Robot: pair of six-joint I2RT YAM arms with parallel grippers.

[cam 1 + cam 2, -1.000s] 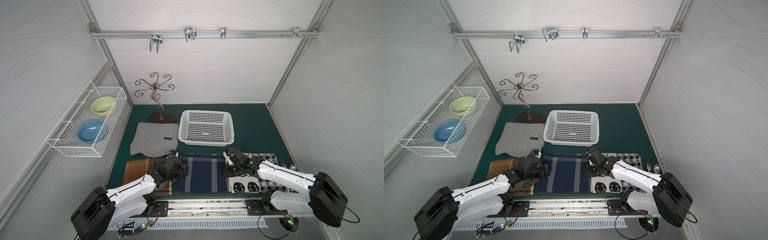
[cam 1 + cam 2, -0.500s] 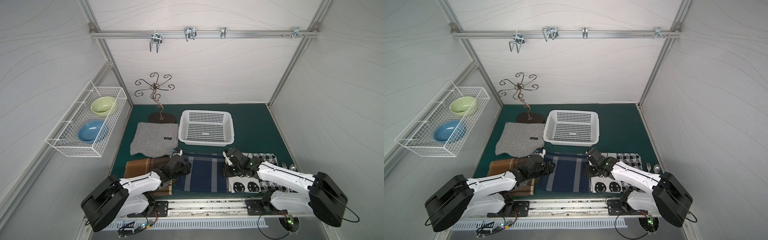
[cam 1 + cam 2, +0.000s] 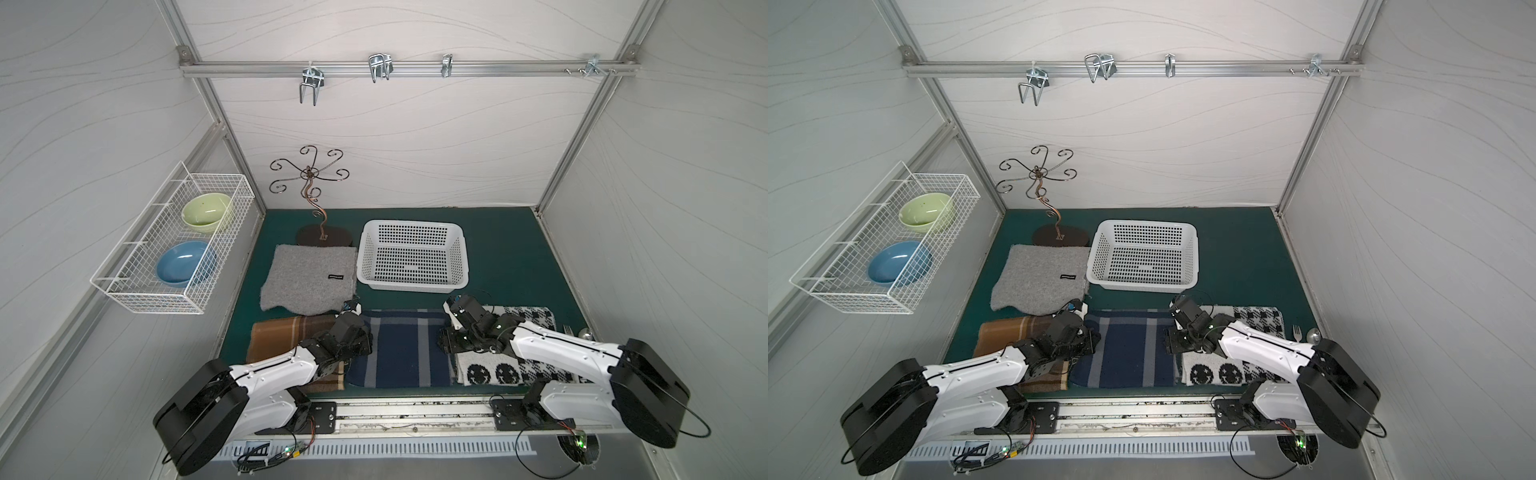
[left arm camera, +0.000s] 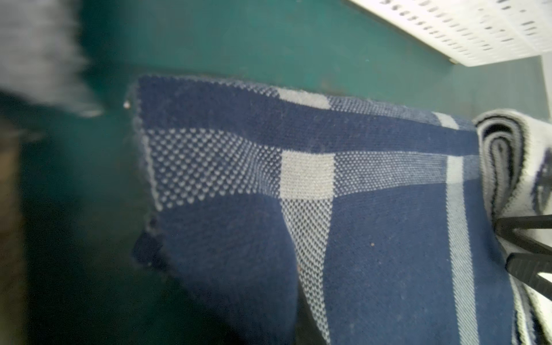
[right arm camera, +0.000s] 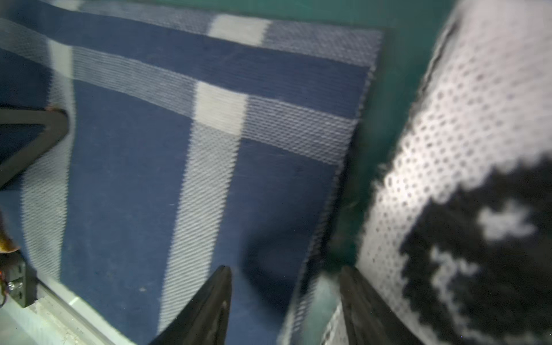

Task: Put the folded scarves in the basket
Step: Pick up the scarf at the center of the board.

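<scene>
- Standing toward the back edge of the counter (image 3: 511, 249), near its middle, the basket (image 3: 415, 286) is seen in both top views, and its perforated bottom is shown whole through the open top.
- On the left wall a white wire rack (image 3: 147, 305) is hung. A green bowl (image 3: 205, 210) and a blue bowl (image 3: 185, 262) are held in it, side by side.
- At the middle of the counter's front edge the blue plaid scarf (image 3: 409, 349) is laid folded. It is kept apart from the basket by a strip of green counter.
- The left jaws are pressed together on the scarf's left edge, and the cloth is pinched there. The left arm (image 3: 270, 370) is stretched over a brown plaid cloth (image 3: 282, 334) at the front left corner.
- The right jaws are spread and set astride the scarf's right edge. One is placed over the blue cloth, the other over the narrow gap beside a black-and-white scarf (image 3: 490, 372), which is partly covered by the right arm (image 3: 561, 345).
- A grey cloth (image 3: 309, 278) is laid just beside the basket on its left, with the base of a curled metal stand (image 3: 324, 240) behind it.
- By the right edge of the counter a fork (image 3: 1296, 332) and a spoon (image 3: 1313, 333) are laid.
</scene>
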